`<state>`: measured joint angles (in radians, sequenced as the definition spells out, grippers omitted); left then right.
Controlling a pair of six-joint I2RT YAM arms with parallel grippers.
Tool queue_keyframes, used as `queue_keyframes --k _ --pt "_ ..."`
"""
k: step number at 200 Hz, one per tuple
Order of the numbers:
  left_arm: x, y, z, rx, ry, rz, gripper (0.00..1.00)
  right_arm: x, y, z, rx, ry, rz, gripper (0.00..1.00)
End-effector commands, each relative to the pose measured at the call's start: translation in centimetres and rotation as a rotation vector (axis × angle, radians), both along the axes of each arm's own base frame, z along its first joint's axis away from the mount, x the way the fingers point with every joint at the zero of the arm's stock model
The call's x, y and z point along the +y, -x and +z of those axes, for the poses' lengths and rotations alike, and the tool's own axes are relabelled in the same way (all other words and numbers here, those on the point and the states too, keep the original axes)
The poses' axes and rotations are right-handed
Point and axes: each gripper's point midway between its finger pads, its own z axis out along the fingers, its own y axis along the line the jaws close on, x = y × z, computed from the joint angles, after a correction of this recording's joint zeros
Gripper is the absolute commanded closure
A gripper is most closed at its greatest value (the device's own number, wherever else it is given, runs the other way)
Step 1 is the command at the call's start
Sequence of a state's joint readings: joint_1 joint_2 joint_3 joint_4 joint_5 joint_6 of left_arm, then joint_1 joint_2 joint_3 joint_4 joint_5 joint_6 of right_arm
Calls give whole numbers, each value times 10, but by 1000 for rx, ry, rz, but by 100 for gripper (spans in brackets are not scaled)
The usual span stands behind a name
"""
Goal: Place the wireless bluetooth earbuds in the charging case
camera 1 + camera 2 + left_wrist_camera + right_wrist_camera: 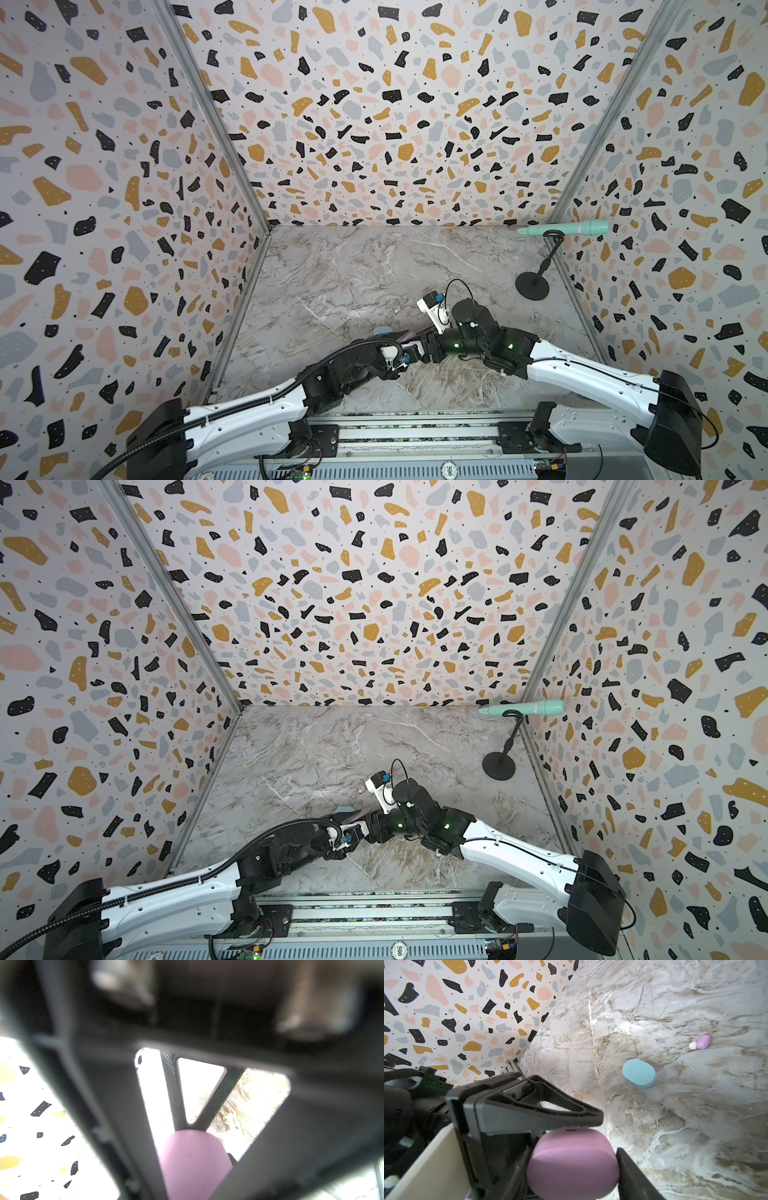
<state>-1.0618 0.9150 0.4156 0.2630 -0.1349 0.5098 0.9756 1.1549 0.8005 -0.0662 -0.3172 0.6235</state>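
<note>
Pink charging case (573,1163): clamped between right gripper (571,1169) fingers, underside cut off. Left gripper (195,1167): blurred, one finger atop the case, grip indeterminate. Blue charging case (639,1073), pink earbud (703,1041): loose on counter (675,1136).

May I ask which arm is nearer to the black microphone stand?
Right. In both top views the right arm lies close beside the microphone stand, on its side of the scene; the left arm lies on the opposite side, well away from it.

Reaching low and inward, left arm (249,401), right arm (582,370), left hand (583,1120) beside clamped right hand (573,1167)
</note>
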Motion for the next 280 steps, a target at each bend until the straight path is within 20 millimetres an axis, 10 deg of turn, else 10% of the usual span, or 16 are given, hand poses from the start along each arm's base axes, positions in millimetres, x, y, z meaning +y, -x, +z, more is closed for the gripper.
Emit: queue_keyframes --k 1,128,171,280 --pt "-5 2 13 -20 37 -18 49 0 1 5 -13 -22 -3 100" --pt "-6 1 12 -17 20 -17 78 2 2 4 -8 -23 6 99" --pt "-6 -1 13 -18 17 -13 100 1 2 6 -5 -27 2 62" --pt "-7 4 8 5 -3 -34 100 -9 -4 13 -35 -13 -50 6"
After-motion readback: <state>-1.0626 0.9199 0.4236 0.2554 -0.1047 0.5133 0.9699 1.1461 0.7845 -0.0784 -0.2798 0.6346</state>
